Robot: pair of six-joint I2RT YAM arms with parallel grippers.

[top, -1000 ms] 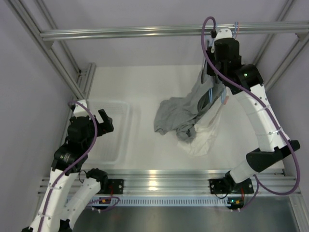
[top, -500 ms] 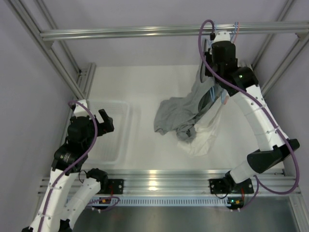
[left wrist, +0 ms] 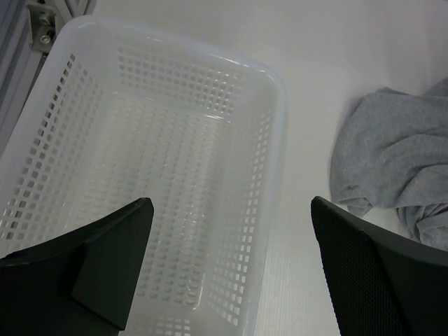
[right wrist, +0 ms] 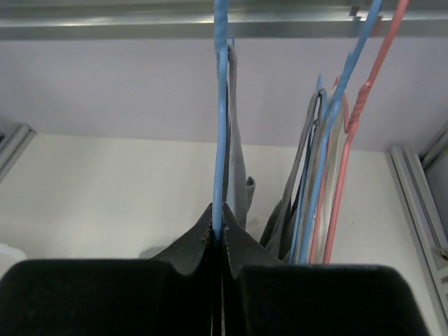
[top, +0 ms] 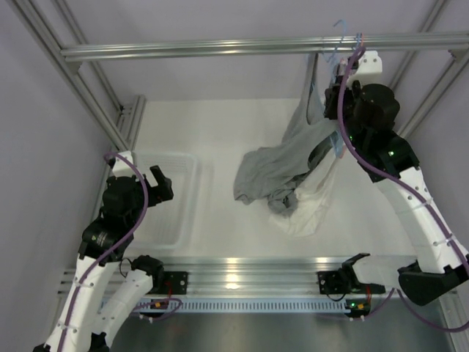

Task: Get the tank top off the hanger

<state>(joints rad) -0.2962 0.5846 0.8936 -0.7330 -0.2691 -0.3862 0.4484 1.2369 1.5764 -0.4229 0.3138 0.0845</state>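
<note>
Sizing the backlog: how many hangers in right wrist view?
3: gripped blue hanger in the right gripper; second blue hanger and pink hanger to its right. More may be hidden.

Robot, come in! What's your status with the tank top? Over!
Left claw open over the basket. Right claw shut on the blue hanger. Grey tank top not yet off it, trailing onto the table. More hangers crowd alongside.

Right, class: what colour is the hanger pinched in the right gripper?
Blue. The hanger shows best in the right wrist view, pinched in the right gripper.
</note>
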